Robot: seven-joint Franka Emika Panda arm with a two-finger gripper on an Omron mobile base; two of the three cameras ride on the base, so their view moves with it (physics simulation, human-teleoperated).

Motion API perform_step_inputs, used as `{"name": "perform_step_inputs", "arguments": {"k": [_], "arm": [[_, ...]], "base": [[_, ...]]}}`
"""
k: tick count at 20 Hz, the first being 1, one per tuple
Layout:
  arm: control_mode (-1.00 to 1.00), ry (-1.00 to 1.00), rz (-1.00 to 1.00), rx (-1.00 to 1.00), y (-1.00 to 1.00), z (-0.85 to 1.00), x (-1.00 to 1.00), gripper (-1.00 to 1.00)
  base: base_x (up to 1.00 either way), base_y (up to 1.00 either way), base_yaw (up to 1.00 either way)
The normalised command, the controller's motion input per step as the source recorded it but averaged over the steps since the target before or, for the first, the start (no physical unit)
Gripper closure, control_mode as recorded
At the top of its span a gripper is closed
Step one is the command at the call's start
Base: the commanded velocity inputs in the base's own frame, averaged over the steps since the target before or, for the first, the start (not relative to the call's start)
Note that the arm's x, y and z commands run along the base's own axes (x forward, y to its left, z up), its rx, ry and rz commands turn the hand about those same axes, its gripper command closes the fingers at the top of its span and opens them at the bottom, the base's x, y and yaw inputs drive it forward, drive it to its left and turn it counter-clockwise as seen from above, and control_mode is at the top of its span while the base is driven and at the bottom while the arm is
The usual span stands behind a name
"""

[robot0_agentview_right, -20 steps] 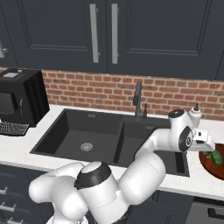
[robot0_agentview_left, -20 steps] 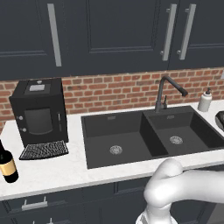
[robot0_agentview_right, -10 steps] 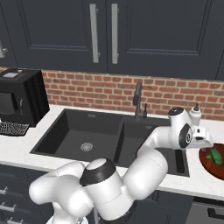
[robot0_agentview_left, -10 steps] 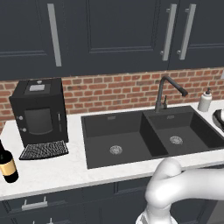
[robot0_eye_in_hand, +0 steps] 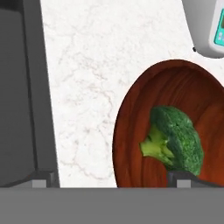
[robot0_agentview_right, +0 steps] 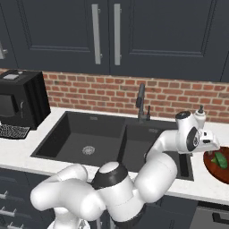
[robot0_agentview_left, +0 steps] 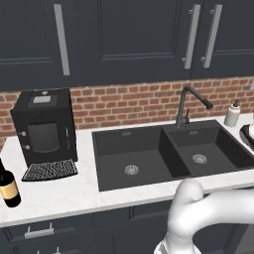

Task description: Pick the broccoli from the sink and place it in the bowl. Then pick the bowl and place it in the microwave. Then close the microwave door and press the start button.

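Starting at the left of the left base view: a wine bottle (robot0_agentview_left: 8,186) stands at the counter's front edge, upright. Next, a black coffee machine (robot0_agentview_left: 44,130) sits against the brick wall (robot0_agentview_left: 129,103), with a dark mesh drip tray (robot0_agentview_left: 49,169) in front of it. The right base view catches the same machine (robot0_agentview_right: 20,99) at its far left.

Centre: the sink (robot0_agentview_left: 173,154), dark, double-basin, a round metal drain in each basin, is set into the white marble counter (robot0_agentview_left: 74,191). A black curved faucet (robot0_agentview_left: 190,103) rises behind the divider between the basins. Both basins hold nothing but their drains.

Right of the sink: a small white soap bottle (robot0_agentview_left: 232,114) stands by the wall in the left base view; the right base view shows it (robot0_agentview_right: 200,117) just behind the white arm (robot0_agentview_right: 172,147).

Far right, right base view: the bowl (robot0_agentview_right: 218,164), reddish-brown, rests on the counter beside the sink, cut by the frame edge, with the broccoli (robot0_agentview_right: 219,160) inside it. The arm's hand hangs just above and left of the bowl.

Hand view, left to right: sink edge, bare marble, then the bowl (robot0_eye_in_hand: 140,109) with the broccoli (robot0_eye_in_hand: 177,139) lying inside, stem toward the left. The gripper (robot0_eye_in_hand: 111,181) stands wide apart, its tips at the bottom edge, holding nothing; the right tip lies over the bowl below the broccoli.
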Motion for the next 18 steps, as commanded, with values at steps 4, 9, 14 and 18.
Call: {"name": "perform_step_inputs", "arguments": {"k": [4, 9, 14, 18], "arm": [[-1.0, 0.02, 0.01, 0.0, -0.3, -0.15, 0.07, -1.0], [-1.0, 0.02, 0.0, 0.0, -0.18, -0.15, 0.08, -1.0], [-1.0, 0.02, 0.0, 0.0, -0.08, -0.22, 0.09, -1.0], [-1.0, 0.02, 0.0, 0.0, -0.03, -0.26, 0.13, -1.0]], "base": [[0.0, 0.0, 0.0], [0.0, 0.0, 0.0], [0.0, 0.0, 0.0], [0.0, 0.0, 0.0]]}}
